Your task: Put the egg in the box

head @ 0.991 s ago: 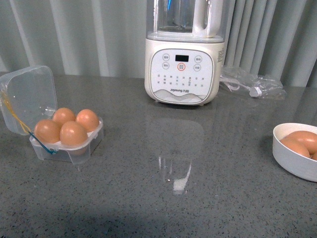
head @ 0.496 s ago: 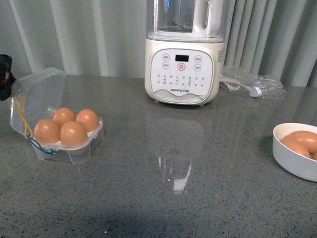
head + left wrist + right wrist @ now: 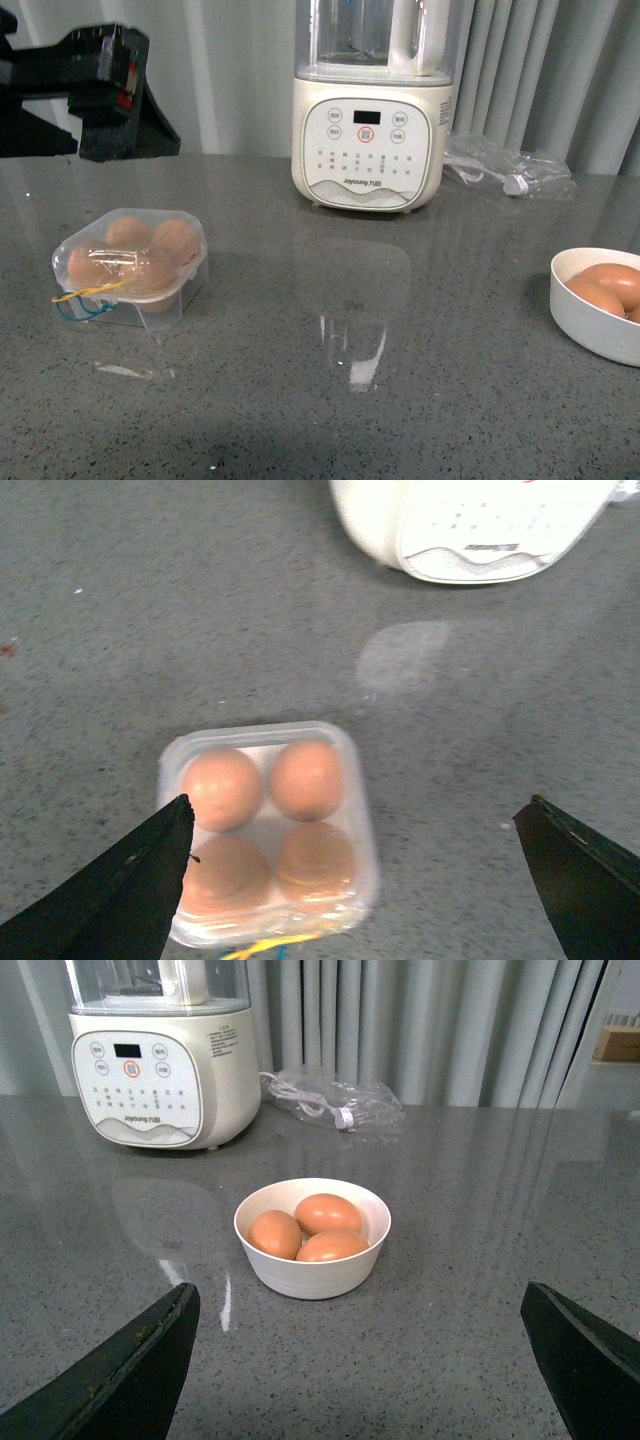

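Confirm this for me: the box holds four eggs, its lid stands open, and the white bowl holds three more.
Not open: the lid lies shut over the four eggs in the box, as the front view shows. The white bowl does hold three eggs.

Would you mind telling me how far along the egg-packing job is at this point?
Nearly done: the box holds four eggs, all cells full, lid down. Nothing is in hand; the left gripper hangs open above it. Possibly left: stretching the elastic bands over the lid.
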`<state>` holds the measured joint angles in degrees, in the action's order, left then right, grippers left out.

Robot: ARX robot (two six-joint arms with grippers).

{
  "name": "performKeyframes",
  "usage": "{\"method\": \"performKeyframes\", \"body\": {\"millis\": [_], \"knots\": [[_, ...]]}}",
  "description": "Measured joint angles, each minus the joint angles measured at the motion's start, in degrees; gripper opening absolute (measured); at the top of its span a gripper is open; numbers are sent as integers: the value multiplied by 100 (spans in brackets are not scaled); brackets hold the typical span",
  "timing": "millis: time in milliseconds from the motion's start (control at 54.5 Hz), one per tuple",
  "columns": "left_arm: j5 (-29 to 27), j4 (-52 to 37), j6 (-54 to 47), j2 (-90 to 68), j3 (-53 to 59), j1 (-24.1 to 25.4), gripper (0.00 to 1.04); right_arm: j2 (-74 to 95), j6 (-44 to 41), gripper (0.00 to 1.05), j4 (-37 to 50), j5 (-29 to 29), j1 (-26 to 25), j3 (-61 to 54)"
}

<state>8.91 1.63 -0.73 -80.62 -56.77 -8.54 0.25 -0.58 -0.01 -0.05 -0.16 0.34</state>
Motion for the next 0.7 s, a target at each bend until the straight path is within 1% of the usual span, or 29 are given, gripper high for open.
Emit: {"method": "performKeyframes", "body": {"millis": [147, 257, 496, 624, 698], "knots": [[33, 249, 210, 328, -76, -170, 98, 0, 0, 97, 0, 0, 0, 0], [101, 319, 238, 737, -79, -151, 98, 0, 0, 97, 0, 0, 0, 0], [424, 529, 188, 1685, 173, 61, 98, 0, 0, 97, 0, 0, 0, 0], [710, 782, -59, 2398, 525, 361, 98, 0, 0, 97, 0, 0, 0, 0], [754, 822, -170, 2583, 625, 516, 98, 0, 0, 97, 0, 0, 0, 0]]}}
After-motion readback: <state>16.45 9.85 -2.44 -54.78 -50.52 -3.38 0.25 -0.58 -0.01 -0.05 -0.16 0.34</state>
